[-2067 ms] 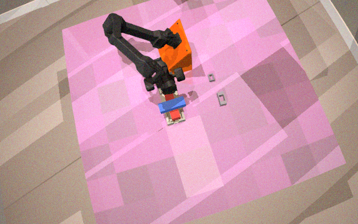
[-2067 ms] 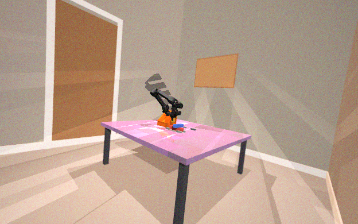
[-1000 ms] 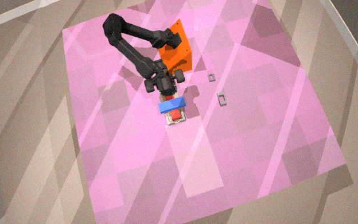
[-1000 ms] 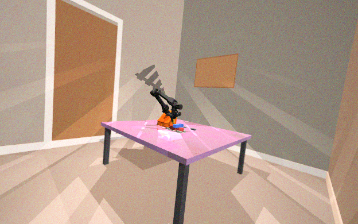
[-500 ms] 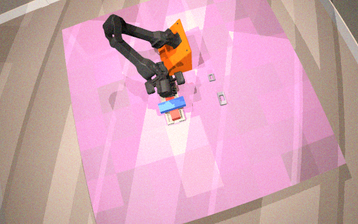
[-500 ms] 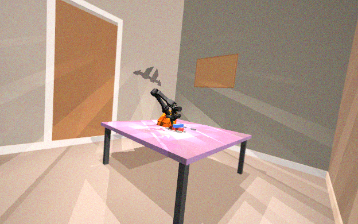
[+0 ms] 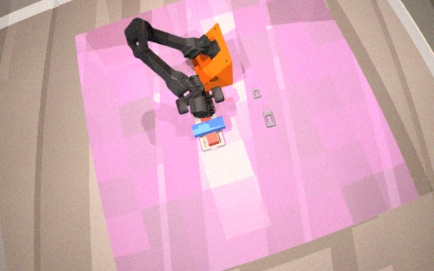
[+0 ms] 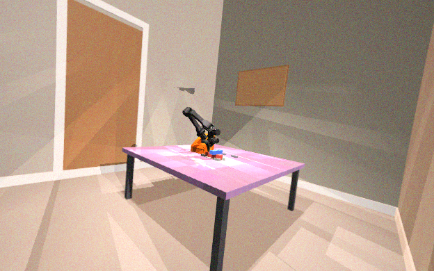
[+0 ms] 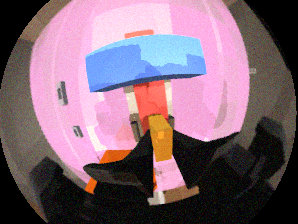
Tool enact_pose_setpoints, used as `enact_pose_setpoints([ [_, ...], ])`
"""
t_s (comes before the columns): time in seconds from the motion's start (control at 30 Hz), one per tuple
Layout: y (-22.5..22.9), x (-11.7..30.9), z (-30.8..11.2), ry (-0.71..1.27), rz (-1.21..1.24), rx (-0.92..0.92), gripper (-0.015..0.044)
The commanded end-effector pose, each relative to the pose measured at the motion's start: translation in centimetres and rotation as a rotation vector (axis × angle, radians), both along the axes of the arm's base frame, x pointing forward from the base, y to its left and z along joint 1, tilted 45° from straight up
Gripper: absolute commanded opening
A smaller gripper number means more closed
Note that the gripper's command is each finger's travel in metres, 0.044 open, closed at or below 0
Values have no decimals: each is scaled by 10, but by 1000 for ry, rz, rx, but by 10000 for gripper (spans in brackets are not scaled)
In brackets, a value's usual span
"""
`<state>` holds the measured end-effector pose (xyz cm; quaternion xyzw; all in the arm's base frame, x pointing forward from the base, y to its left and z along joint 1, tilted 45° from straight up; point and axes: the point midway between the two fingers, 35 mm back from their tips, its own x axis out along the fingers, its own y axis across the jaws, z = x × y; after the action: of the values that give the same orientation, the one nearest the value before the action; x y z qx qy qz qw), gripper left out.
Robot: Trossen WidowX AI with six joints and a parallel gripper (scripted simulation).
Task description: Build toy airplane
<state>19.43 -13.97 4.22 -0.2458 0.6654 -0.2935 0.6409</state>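
Observation:
The red fuselage [image 7: 213,138] [image 9: 150,102] lies lengthwise in the cream cradle [image 7: 203,144] [image 9: 169,100]. The blue wing [image 7: 209,127] [image 8: 215,152] [image 9: 145,62] lies crosswise on top of the fuselage, its socket hidden beneath it. My gripper [image 9: 157,130] is shut on the yellow tail fin [image 9: 161,142], which stands between the black fingers in the wrist view. The fin is over the fuselage's tail end, on the robot-base side of the wing. The arm hides it in the top view. Whether its tab is in the tail socket cannot be told.
The orange robot base [image 7: 221,66] [image 9: 114,156] stands close behind the tail end. Two grey rectangular frames lie on the pink table [image 7: 307,194] to one side of the cradle, a small one [image 7: 254,94] and a larger one [image 7: 270,125]. The wing sticks out past both cradle sides.

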Motion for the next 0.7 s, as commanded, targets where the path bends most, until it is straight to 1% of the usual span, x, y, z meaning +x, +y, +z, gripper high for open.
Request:
enact_pose_setpoints([
  [0.0,0,0,0,-1,0,0,26],
  [0.3,0,0,0,-1,0,0,260],
  [0.57,0,0,0,-1,0,0,260],
  [0.67,14,5,11,-1,1,8,260],
])
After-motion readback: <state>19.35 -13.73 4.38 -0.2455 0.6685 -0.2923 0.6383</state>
